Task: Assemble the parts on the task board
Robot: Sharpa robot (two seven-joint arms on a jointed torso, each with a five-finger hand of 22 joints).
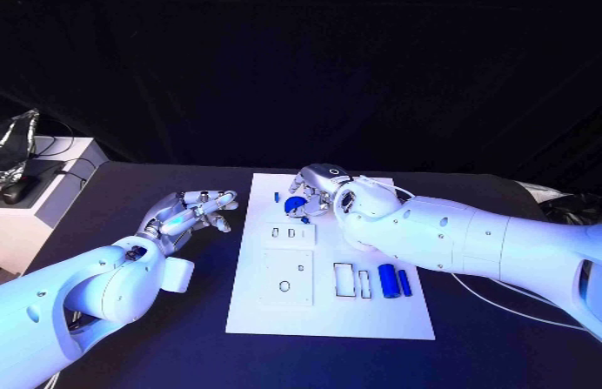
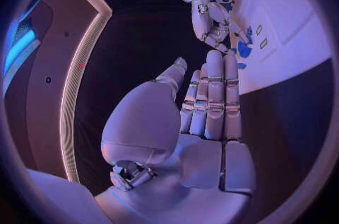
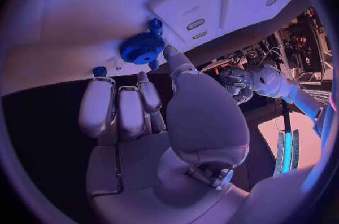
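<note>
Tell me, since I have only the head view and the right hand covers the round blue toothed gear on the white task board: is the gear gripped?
Observer: No. The right wrist view shows the round blue toothed gear lying flat on the white task board, ahead of the right hand, with the thumb tip close beside its rim.
Operator: Anything next to the gear?
Observer: A small blue peg sits close beside it on the board.
Operator: Is the left hand carrying anything?
Observer: No. The left wrist view shows the left hand with its fingers straight, side by side, and the palm bare.
</note>
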